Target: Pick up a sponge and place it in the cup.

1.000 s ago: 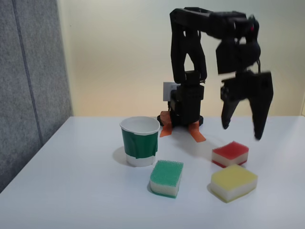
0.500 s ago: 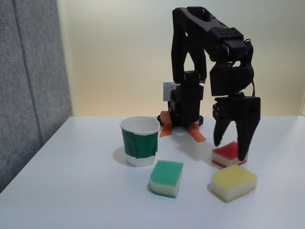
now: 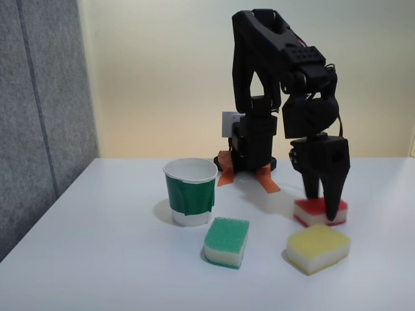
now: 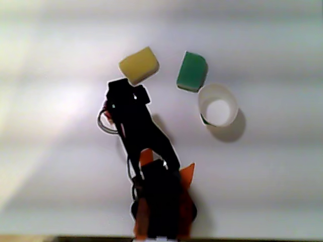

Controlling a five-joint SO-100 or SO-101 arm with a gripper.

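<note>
In the fixed view the tool [image 3: 324,204] points down with its fingers narrowly apart, straddling the sponge [image 3: 314,208], which lies flat on the white desk [image 3: 97,259]. The sponge is a small block, red on top and white beneath, well right of the green-banded cup [image 3: 190,191].

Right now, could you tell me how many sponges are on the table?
3: the red sponge under the gripper, the yellow sponge in front, the green sponge beside the cup.
</note>
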